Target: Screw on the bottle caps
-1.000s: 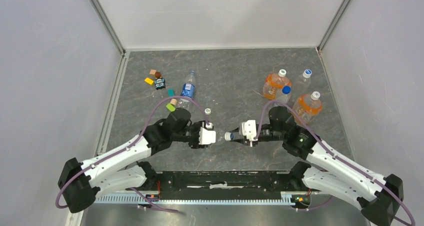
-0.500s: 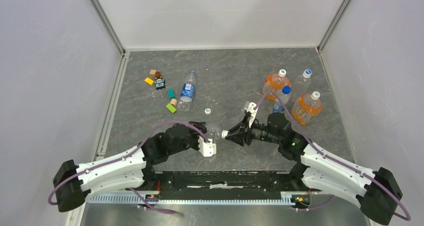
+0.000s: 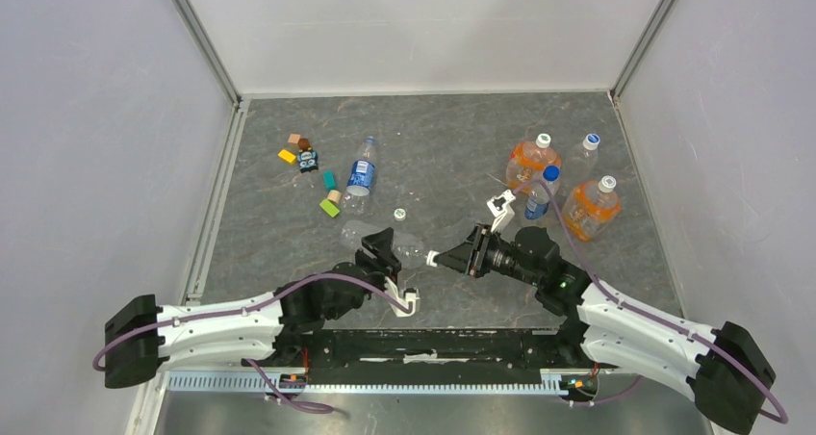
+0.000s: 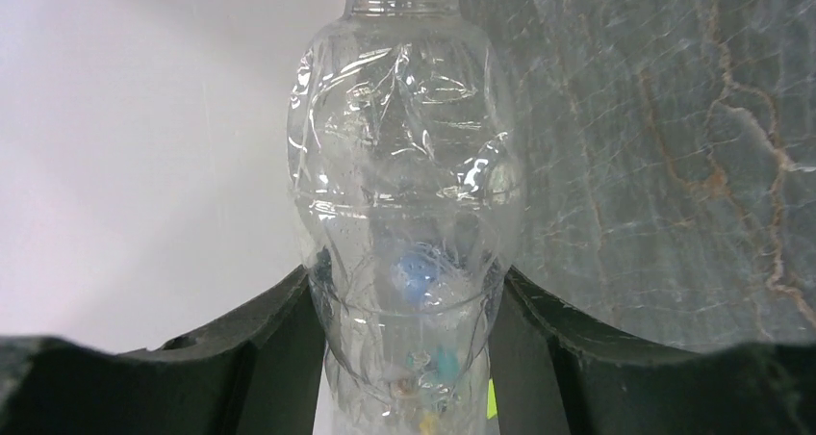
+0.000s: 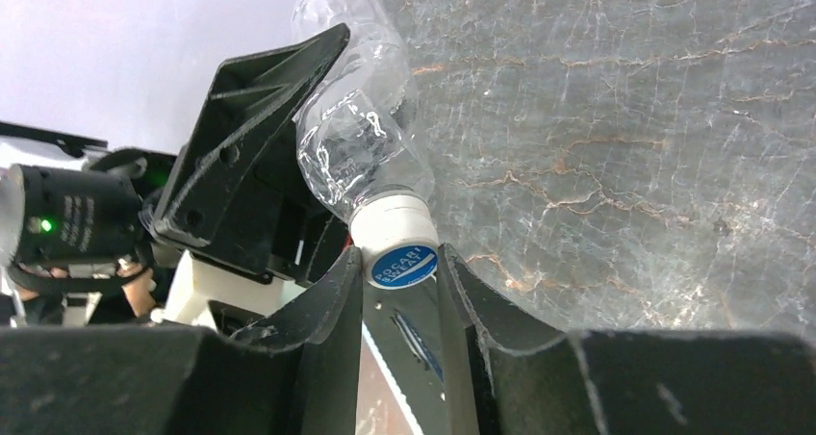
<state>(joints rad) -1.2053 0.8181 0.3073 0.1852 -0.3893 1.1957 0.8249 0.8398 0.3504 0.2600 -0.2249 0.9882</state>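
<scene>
My left gripper (image 3: 381,246) is shut on the unlabelled clear bottle (image 3: 358,231) and holds it sideways above the table, neck toward the right. In the left wrist view the bottle (image 4: 404,156) fills the space between my fingers (image 4: 279,348). My right gripper (image 3: 446,259) is shut on a white cap (image 3: 433,258) that sits on the bottle's neck. In the right wrist view the cap (image 5: 396,241) has a blue sticker on top, and the bottle (image 5: 358,137) runs away from it. A second white cap (image 3: 398,214) lies loose on the table. The blue-labelled bottle (image 3: 361,175) lies on the table beyond it.
Two orange-liquid bottles (image 3: 527,163) (image 3: 590,207), a clear bottle (image 3: 583,152) and a blue-capped bottle (image 3: 543,192) stand at the back right. Small coloured toy blocks (image 3: 308,158) (image 3: 330,204) lie at the back left. Walls enclose the table on three sides.
My left arm has moved its gripper a little at about the same height, turning the bottle so that its base points up-left. My right wrist has rolled while staying on the cap at the neck.
</scene>
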